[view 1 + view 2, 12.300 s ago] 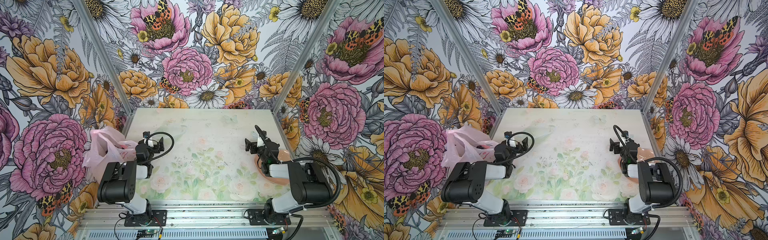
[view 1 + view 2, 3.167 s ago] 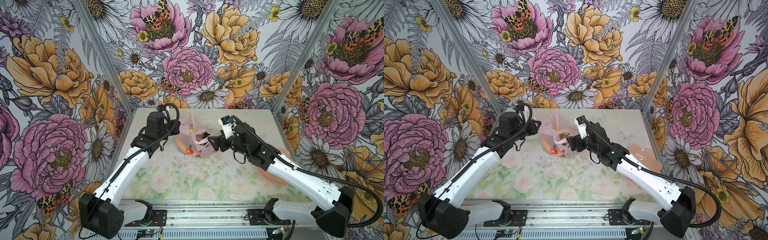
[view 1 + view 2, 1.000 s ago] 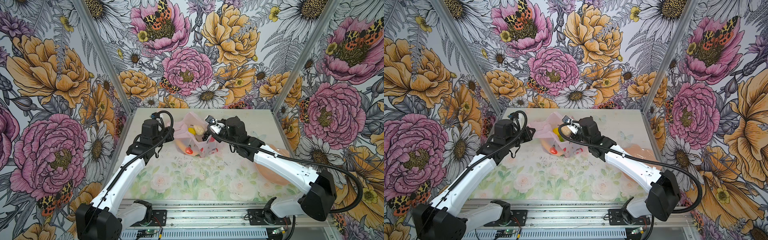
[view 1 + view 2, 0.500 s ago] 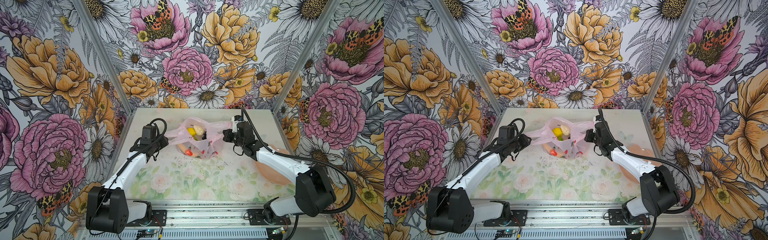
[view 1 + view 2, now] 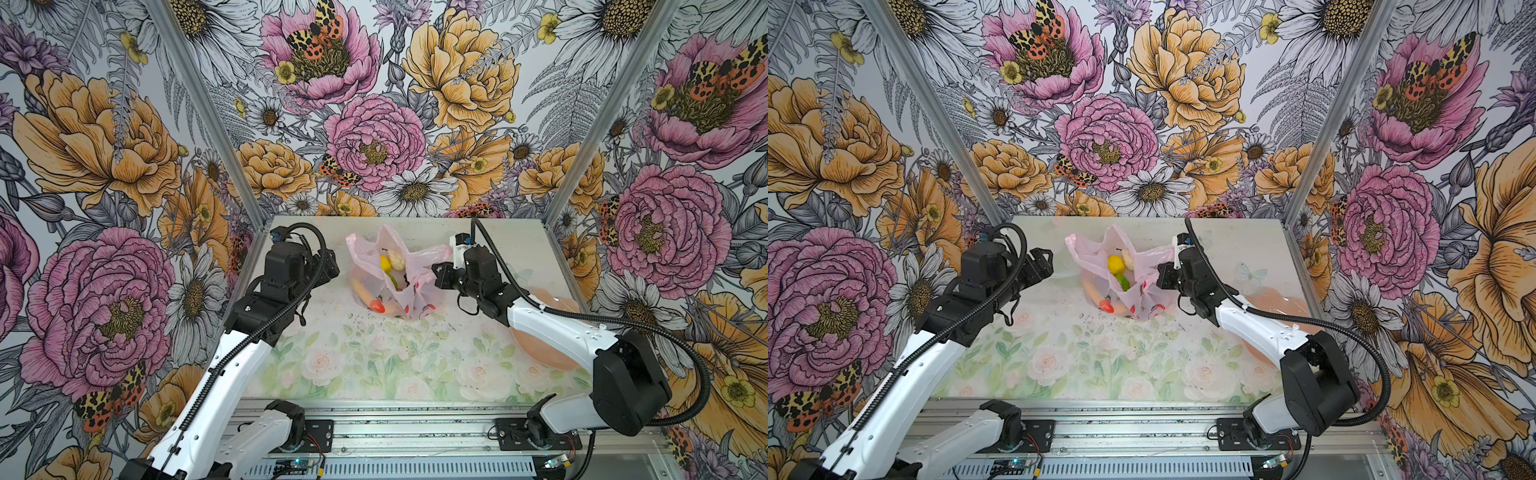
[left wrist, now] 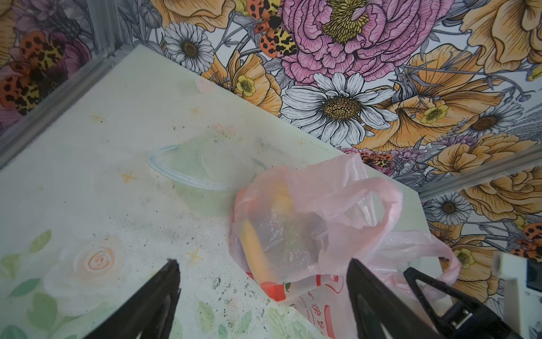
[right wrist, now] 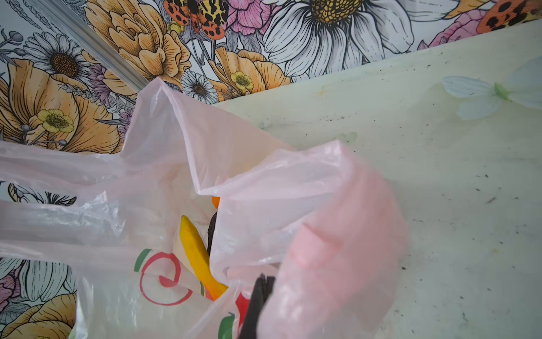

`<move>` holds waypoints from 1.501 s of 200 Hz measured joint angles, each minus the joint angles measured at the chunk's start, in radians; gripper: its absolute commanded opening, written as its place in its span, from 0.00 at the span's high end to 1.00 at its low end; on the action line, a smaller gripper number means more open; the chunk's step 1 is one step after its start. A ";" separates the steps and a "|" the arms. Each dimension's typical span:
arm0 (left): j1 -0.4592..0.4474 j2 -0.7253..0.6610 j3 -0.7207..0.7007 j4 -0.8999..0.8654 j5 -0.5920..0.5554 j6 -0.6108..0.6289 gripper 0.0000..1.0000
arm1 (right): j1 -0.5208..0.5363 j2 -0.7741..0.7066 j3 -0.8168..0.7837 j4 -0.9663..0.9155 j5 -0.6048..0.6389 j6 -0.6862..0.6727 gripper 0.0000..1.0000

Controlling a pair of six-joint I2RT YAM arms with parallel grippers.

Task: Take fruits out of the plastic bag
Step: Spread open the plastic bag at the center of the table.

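Counter holdings: left tool, jaws spread, empty, near the plastic bag, at its 9 o'clock, not touching; plastic bag toward the counter's 12 o'clock, mouth agape, fruits inside: lemon, cream lump, banana; right tool, pressed together on the bag's rim at 3 o'clock. Step, as judged: mouth held open, no fruit yet out. Next: left tool descends onto the topmost fruit.

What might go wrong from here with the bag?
1. Only the shut right gripper pinches the thin translucent pink plastic bag; a pull may tip it and spill the yellow toy banana.
2. The open left gripper stands apart; reaching in, it may snag loose film instead of the yellow toy lemon.
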 measured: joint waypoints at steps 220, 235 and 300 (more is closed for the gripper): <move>-0.143 0.723 0.287 -0.022 -0.048 -0.036 0.13 | 0.071 -0.067 0.000 0.011 0.020 -0.060 1.00; -0.124 0.733 0.283 -0.021 -0.042 -0.038 0.12 | 0.077 -0.081 -0.002 0.011 0.019 -0.068 1.00; -0.062 0.842 0.277 0.024 0.040 -0.034 0.44 | 0.008 -0.178 -0.063 0.020 0.025 -0.043 1.00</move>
